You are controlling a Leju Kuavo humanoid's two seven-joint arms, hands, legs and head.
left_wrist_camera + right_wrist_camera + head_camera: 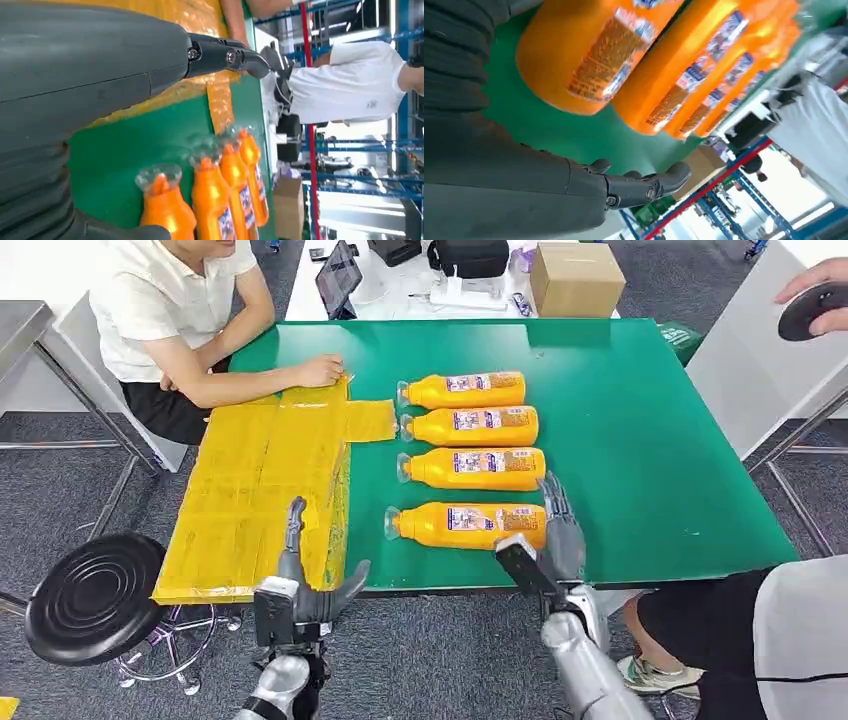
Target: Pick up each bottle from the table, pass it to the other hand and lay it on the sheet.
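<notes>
The green table (pixel 640 440) is carrying a yellow sheet (pixel 260 490) whose near edge the left hand (pixel 300 585) is partly hiding. Four orange bottles (pixel 470 450) are lying in a row just beside the sheet, caps toward it; their labels are blurring in the right wrist view. The right hand (pixel 550 540) is reaching with fingers spread, empty, at the nearest bottle (pixel 470 525)'s base. The left hand is hovering spread, holding nothing.

Green table (pixel 640 430) bearing a yellow sheet (pixel 255 490) at its left side and four orange bottles (pixel 470 458) lying on their sides in a near-to-far row at centre, caps toward the sheet; a person's hand (pixel 318 370) rests on the sheet's far edge
</notes>
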